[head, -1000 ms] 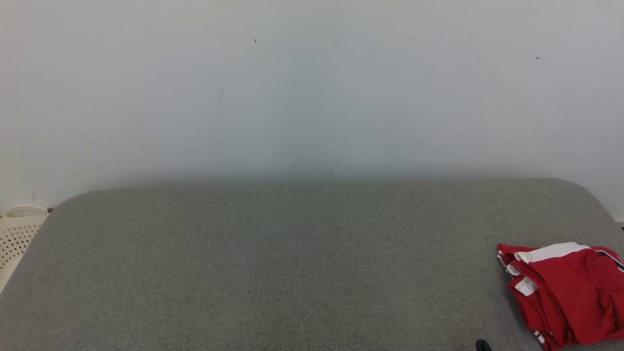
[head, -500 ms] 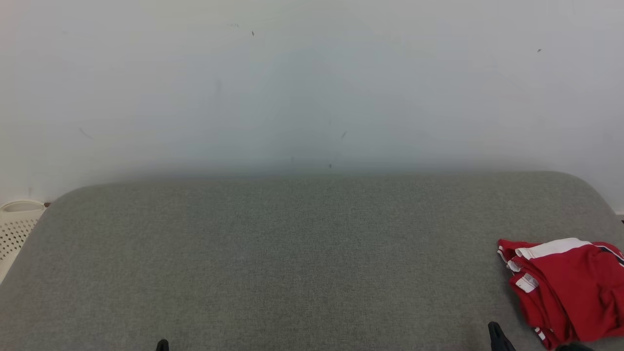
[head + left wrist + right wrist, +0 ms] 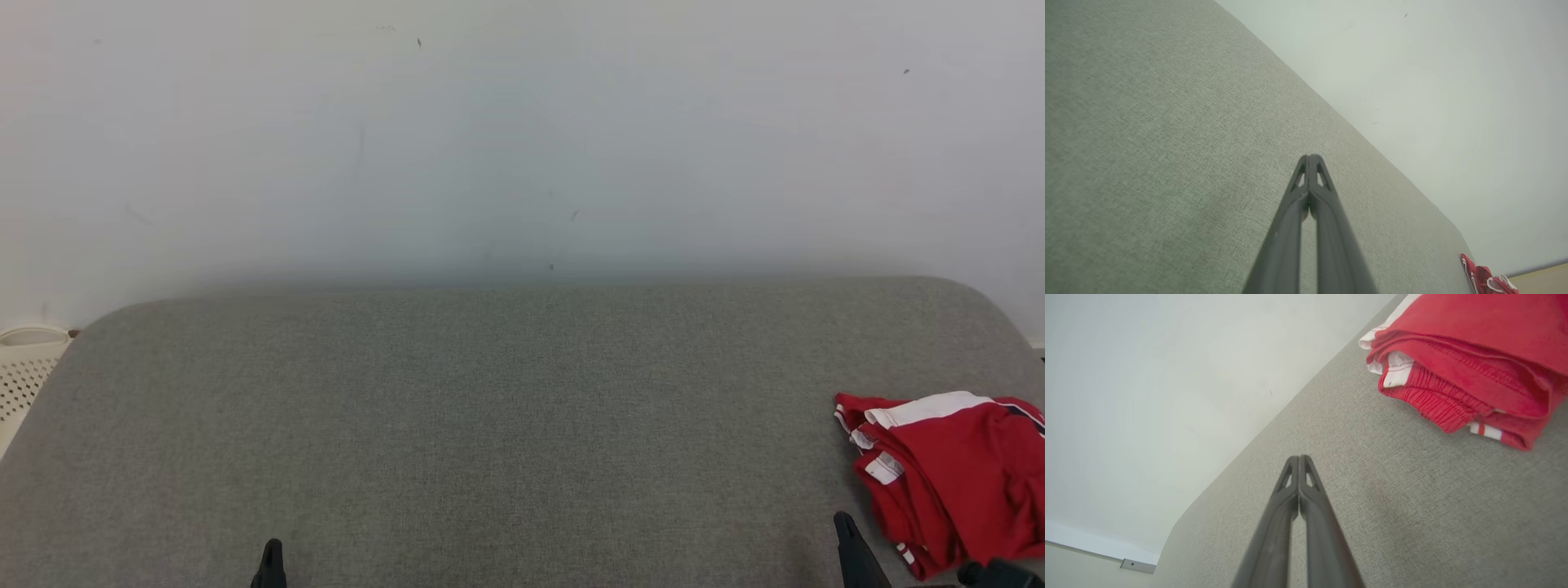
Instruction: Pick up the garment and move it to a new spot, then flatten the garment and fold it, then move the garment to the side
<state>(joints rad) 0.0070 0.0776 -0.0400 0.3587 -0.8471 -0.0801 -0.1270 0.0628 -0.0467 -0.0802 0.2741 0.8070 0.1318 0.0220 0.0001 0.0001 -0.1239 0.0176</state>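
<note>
The garment [image 3: 951,474] is a folded red piece with white stripes, lying at the right edge of the grey cushioned surface [image 3: 506,425]. In the right wrist view the garment [image 3: 1470,363] lies ahead and to the right, its elastic band facing me. My right gripper [image 3: 842,523] pokes up at the bottom, just left of the garment and not touching it; its fingers are pressed together and empty [image 3: 1299,458]. Far to the left, my left gripper [image 3: 272,547] rises from the bottom edge, shut and empty [image 3: 1309,157], with the garment [image 3: 1484,275] small in the distance.
A pale wall [image 3: 522,139] stands right behind the grey surface. A white perforated basket [image 3: 23,371] sits off the surface's left end. A strip of floor and baseboard [image 3: 1094,555] shows past the surface's far corner.
The camera has tilted down a little, so the whole scene has slid up. Both grippers' fingertips have risen into the bottom of the head view. The garment has not moved.
</note>
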